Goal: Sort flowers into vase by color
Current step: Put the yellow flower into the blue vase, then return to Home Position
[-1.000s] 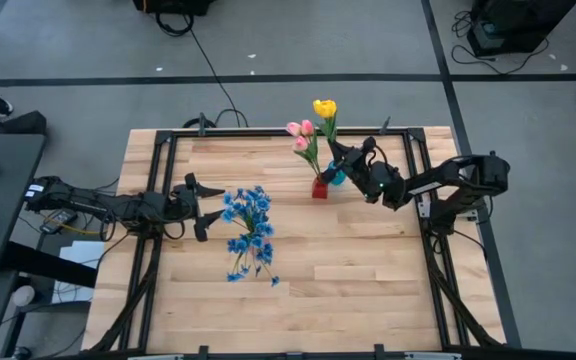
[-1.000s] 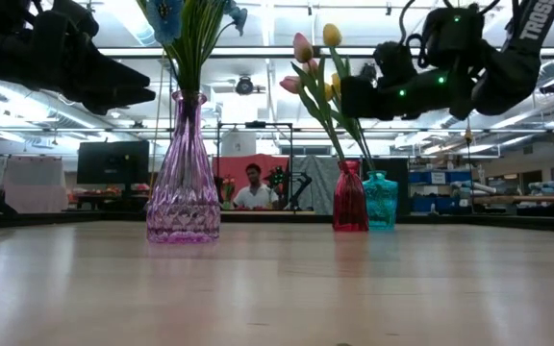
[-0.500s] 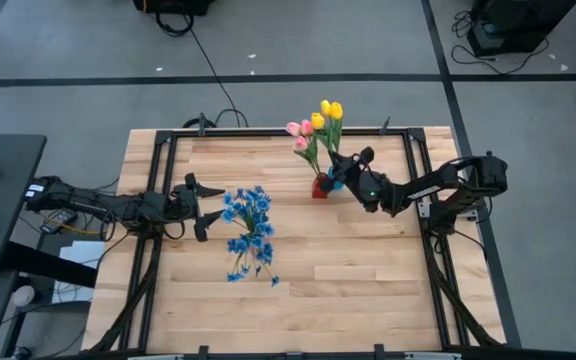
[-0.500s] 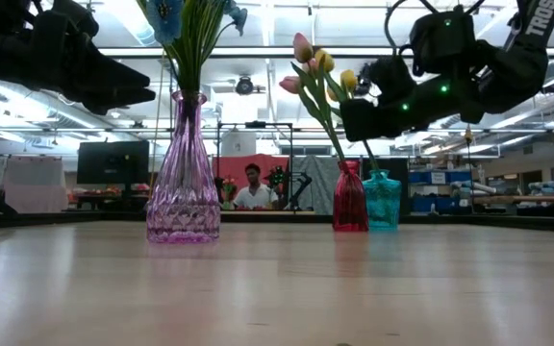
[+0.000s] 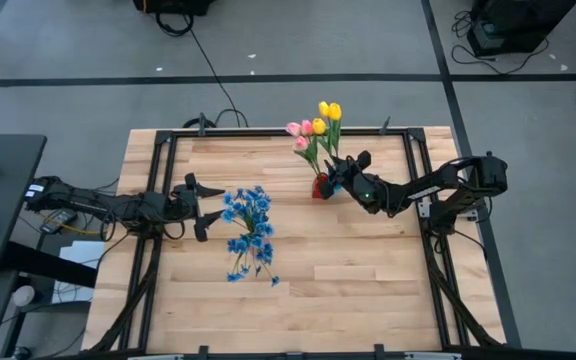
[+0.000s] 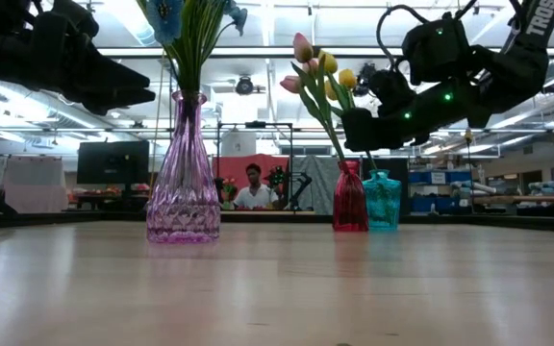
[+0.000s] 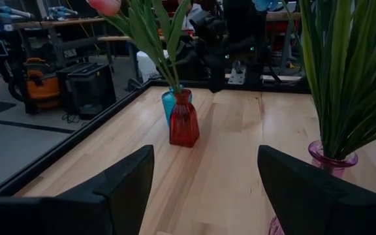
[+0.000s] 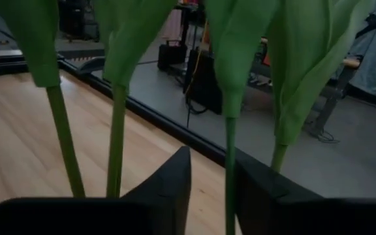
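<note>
Yellow tulips (image 5: 328, 110) stand in a teal vase (image 6: 381, 200) and pink tulips (image 5: 300, 130) in a red vase (image 6: 349, 197) beside it, at the table's far middle. Blue sprigs (image 5: 248, 225) fill a purple glass vase (image 6: 183, 183) left of centre. My right gripper (image 5: 336, 172) hovers level just above the teal vase among the stems, open, with one green tulip stem (image 8: 230, 156) standing in the gap between its fingers. My left gripper (image 5: 198, 207) waits open at the left, next to the blue sprigs. My right gripper has a thin tulip stem (image 8: 230, 196) upright in the gap between its fingers, close to one finger (image 8: 266, 196). The fingers come at it level from the table's right side. I cannot tell whether that finger touches the stem.
A black frame rail (image 5: 278, 132) runs round the table's edge just behind the two small vases. The nearest part of the wooden table (image 5: 348, 290) holds nothing. In the room beyond, a person (image 6: 254, 187) sits at a desk.
My right gripper has sunk toward the teal vase, tipping closer to level. The yellow tulip it carried has come down with it and now stands lower, beside the other two yellow tulips.
</note>
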You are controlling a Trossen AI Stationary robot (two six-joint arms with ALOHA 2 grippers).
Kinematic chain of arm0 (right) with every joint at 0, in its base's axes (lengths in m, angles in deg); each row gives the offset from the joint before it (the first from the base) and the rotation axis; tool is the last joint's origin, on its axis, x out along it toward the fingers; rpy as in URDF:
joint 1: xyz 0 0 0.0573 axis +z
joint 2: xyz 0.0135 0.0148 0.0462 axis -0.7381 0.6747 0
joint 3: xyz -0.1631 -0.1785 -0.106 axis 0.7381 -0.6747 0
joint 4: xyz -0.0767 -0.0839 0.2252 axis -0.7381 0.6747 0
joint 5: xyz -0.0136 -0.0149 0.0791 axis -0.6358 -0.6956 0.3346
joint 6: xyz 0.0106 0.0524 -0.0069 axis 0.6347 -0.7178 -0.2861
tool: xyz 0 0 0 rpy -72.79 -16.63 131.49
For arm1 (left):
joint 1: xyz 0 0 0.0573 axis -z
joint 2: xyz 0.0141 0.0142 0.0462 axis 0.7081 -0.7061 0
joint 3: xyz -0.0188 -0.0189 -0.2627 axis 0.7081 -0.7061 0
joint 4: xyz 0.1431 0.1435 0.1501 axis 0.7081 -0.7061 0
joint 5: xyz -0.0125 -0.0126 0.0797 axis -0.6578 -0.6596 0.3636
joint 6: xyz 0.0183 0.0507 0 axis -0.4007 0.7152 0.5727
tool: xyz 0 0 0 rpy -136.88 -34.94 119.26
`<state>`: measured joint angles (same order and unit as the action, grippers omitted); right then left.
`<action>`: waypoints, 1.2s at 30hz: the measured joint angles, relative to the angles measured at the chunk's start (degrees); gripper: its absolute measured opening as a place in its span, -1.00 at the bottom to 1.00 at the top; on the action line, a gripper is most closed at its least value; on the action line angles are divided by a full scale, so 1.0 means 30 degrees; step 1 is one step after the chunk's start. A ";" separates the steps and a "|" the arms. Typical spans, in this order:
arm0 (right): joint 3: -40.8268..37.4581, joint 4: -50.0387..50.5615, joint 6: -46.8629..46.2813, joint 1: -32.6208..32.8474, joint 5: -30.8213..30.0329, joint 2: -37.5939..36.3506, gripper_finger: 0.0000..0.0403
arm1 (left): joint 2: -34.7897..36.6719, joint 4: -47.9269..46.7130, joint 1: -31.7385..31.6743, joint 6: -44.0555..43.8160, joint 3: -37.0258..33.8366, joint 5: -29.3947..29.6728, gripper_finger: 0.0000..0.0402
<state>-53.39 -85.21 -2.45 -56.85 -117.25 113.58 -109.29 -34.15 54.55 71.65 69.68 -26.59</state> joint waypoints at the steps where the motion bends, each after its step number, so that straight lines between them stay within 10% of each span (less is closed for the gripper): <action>1: 0.0000 0.0016 0.0004 0.0045 0.0000 0.0000 -0.43 | 0.0000 -0.0014 0.0000 0.0000 0.0000 0.0006 0.39; 11: -0.0007 0.2001 -0.0204 0.0852 0.0732 -0.3141 -0.03 | 0.0762 -0.0240 0.0168 0.0874 0.0000 0.0000 0.39; 36: -0.0009 1.3537 -0.3286 -0.3471 0.9595 -1.3227 -0.03 | 0.6540 -0.4871 0.0182 0.1825 0.0004 0.1649 0.39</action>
<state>-53.41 -44.60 -12.31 -67.27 -88.47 73.90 -89.67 -48.76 55.10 77.12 69.69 -21.64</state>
